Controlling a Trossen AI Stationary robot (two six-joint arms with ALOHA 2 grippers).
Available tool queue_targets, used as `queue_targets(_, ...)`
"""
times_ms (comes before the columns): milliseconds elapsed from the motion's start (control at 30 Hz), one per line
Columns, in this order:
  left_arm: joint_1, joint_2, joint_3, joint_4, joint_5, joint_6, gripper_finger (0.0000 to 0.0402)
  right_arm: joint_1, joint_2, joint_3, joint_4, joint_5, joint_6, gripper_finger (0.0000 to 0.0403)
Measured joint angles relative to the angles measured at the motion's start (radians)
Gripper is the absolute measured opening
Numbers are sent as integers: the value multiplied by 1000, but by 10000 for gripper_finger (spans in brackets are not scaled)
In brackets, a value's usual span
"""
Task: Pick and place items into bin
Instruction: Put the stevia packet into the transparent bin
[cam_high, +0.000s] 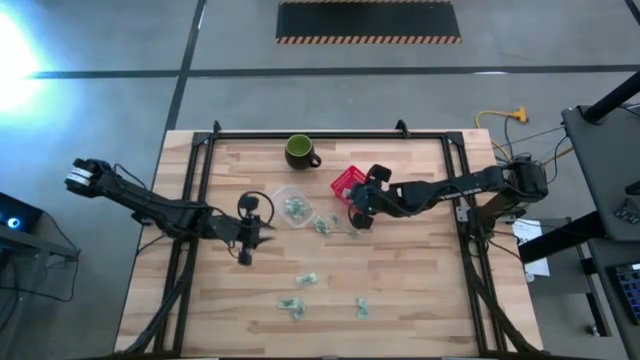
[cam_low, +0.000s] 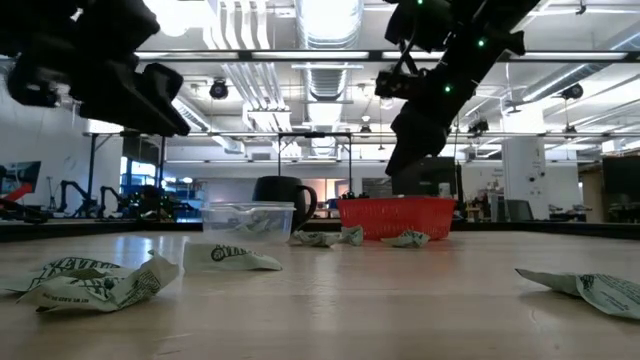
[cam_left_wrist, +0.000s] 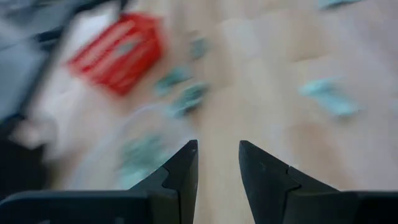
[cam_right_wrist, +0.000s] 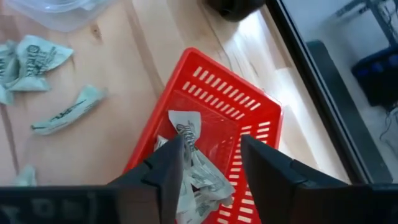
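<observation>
The right end effector (cam_right_wrist: 208, 165) hangs over the red bin (cam_right_wrist: 249, 118), fingers apart to drop 1 wrapper (cam_right_wrist: 189, 134) inside, while the left end effector (cam_left_wrist: 217, 171), parted and empty, moves above the surface (cam_high: 420, 280) near loose wrappers (cam_high: 300, 300).

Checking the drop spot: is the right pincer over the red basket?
Yes: the right wrist view shows the right pincer open above the red basket, a crumpled wrapper between its fingers.

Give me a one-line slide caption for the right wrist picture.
Right gripper with open fingers above the red basket, a crumpled wrapper just below them.
</observation>
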Motion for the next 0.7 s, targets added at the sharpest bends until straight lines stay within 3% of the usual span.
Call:
queue_targets(100, -9, 42, 0, 51, 138, 7, 99, 18, -10, 0, 3, 0, -31, 160)
queue_targets(200, -33, 114, 4, 90, 150, 7, 99, 45, -17, 0, 5, -3, -55, 163)
queue_targets(500, -133, 426, 4, 384, 143, -81, 99, 124, -46, 0, -5, -5, -50, 148)
queue_targets(700, -158, 556, 61, 426, 12, -81, 99, 155, -71, 0, -10, -3, -47, 137)
